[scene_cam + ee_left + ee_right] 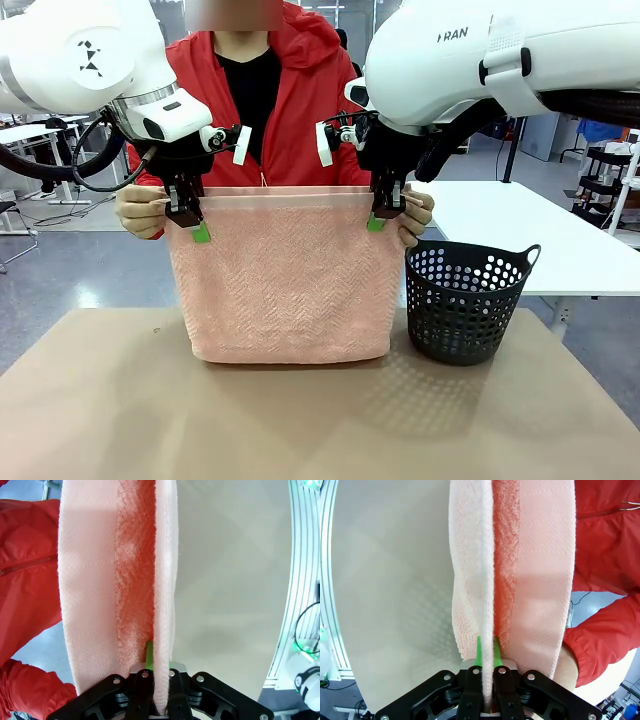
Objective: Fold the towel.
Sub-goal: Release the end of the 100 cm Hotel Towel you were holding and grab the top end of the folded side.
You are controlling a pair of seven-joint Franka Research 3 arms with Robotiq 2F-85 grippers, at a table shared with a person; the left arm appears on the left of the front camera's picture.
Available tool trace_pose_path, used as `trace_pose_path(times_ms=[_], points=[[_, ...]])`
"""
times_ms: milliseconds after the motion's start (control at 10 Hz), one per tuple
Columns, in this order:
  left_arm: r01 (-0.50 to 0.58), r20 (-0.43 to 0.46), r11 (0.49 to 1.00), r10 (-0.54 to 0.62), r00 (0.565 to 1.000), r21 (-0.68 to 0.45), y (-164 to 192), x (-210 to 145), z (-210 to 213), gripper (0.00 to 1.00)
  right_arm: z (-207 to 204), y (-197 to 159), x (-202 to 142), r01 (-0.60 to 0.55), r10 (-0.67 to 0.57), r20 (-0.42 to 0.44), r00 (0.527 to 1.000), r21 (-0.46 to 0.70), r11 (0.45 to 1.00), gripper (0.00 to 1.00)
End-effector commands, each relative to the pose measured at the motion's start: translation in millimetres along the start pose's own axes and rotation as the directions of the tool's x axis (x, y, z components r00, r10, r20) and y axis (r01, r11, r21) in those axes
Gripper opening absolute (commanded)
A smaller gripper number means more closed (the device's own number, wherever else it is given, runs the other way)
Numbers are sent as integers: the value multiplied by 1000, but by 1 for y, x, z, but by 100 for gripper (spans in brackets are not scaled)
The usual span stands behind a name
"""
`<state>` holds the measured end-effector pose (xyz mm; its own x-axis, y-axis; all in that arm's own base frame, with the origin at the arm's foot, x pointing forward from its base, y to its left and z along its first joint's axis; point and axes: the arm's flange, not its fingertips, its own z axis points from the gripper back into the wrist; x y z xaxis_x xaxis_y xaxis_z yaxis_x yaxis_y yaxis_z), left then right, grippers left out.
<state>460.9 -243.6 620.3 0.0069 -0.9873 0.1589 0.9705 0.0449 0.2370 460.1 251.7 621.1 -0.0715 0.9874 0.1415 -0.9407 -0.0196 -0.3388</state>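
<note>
The left jaws are closed tight on one upper corner of the towel [285, 275] and the right jaws on the other, so that it is hung doubled between them. Its lower fold lies at or just above the tabletop [300, 420], just beside a dark basket [468, 300]. The far layer's corners are also pinched by a person's hands [140, 210]. The terry cloth is judged soft, limp, light and unbreakable; it is best taken at corners or hems. Only "FRAN" can be read, on the right arm [452, 34].
</note>
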Motion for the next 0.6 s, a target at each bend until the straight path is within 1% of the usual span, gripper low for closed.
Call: trace_pose_path(times_ms=[0,100,200,300,400,500], points=[[0,1,1000,0,1000,4,2,0,2,0,1,-1,-1,-2,2,-6,1000,-6,1000,0],[0,1,1000,0,1000,4,2,0,2,0,1,-1,-1,-2,2,-6,1000,-6,1000,0],[0,0,1000,0,1000,0,0,0,0,23,0,0,0,0,0,0,1000,0,1000,2],[12,4,1000,-12,1000,13,0,-1,4,43,4,0,-1,-2,2,6,1000,-21,1000,30],[2,-3,1000,-2,1000,30,1,-1,9,63,9,1,0,-2,2,8,1000,-36,999,44],[-7,1,998,7,1000,57,-1,0,17,83,17,3,1,-8,8,-4,1000,-66,998,72]])
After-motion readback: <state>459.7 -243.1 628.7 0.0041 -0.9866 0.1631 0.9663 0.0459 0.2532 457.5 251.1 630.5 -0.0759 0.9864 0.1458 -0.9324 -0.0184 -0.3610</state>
